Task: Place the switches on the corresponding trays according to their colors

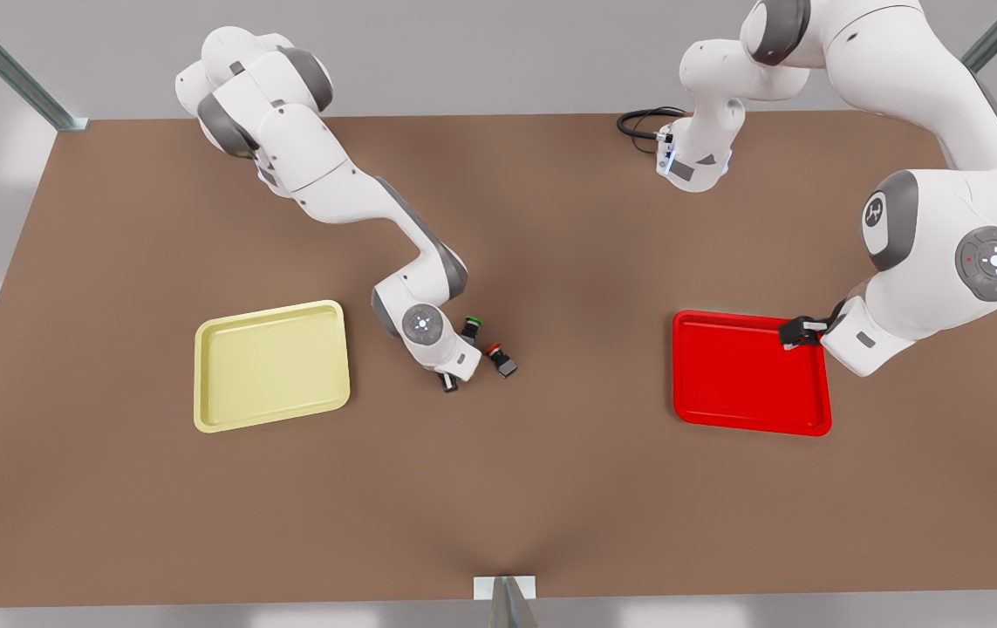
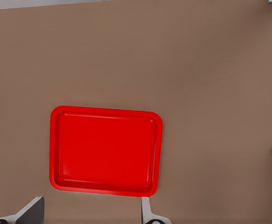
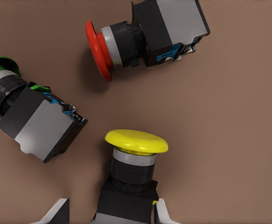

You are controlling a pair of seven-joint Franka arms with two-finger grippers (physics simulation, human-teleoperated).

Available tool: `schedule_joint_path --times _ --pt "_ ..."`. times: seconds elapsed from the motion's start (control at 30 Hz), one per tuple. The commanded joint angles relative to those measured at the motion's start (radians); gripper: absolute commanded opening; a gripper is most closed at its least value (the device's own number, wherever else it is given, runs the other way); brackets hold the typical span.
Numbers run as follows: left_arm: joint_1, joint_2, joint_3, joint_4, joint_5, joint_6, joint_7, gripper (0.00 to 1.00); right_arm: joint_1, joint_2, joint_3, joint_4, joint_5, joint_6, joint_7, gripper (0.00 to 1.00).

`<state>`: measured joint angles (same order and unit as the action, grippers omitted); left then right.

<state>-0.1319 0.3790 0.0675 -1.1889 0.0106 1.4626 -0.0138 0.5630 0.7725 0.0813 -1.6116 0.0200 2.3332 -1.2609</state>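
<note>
Three switches lie on their sides on the brown table between the trays: the yellow-capped one [image 3: 136, 142], the red-capped one [image 3: 140, 37] [image 1: 501, 358] and the green-capped one [image 3: 14, 107] [image 1: 470, 327]. My right gripper [image 3: 110, 212] [image 1: 450, 382] is low over them, open, its fingers on either side of the yellow switch's dark body with a gap on one side. The pale yellow tray [image 1: 271, 365] lies at the front view's left. The red tray [image 1: 747, 375] [image 2: 105, 149] lies at its right. Above its edge hangs my left gripper [image 2: 90, 214] [image 1: 799, 331], open and holding nothing.
A black cable [image 1: 642, 122] loops at the table's back near the base of the arm at the front view's right. Metal frame posts stand at the back corners, and a bracket [image 1: 505, 589] sits at the middle of the front edge.
</note>
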Motion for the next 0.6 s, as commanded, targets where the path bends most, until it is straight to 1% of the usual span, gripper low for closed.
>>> schedule_joint_path --times 0.0,0.17,0.23,0.27,0.4,0.53,0.57 --pt "0.0 0.0 0.0 0.0 0.0 -0.001 0.0 1.0 0.0 -0.001 0.0 0.001 0.0 0.0 0.0 0.64" --pt "0.0 0.0 0.0 0.0 0.0 -0.001 0.0 1.0 0.002 -0.001 0.0 0.001 0.003 -0.003 0.003 0.62" --pt "0.0 0.0 0.0 0.0 0.0 -0.001 0.002 1.0 0.002 -0.001 0.0 0.001 0.003 -0.003 0.006 0.6" --pt "0.0 0.0 0.0 0.0 0.0 -0.001 0.0 1.0 0.002 0.001 0.0 0.001 0.003 -0.002 0.005 0.57" --pt "0.0 0.0 0.0 0.0 0.0 -0.001 0.0 1.0 0.002 0.001 0.002 0.001 0.003 -0.003 0.005 0.57" --pt "0.0 0.0 0.0 0.0 0.0 0.001 0.0 1.0 0.002 0.001 0.002 0.001 0.003 0.0 0.005 0.51" --pt "0.0 0.0 0.0 0.0 0.0 0.001 0.0 1.0 0.002 0.001 0.002 0.001 0.003 0.0 0.005 0.51"
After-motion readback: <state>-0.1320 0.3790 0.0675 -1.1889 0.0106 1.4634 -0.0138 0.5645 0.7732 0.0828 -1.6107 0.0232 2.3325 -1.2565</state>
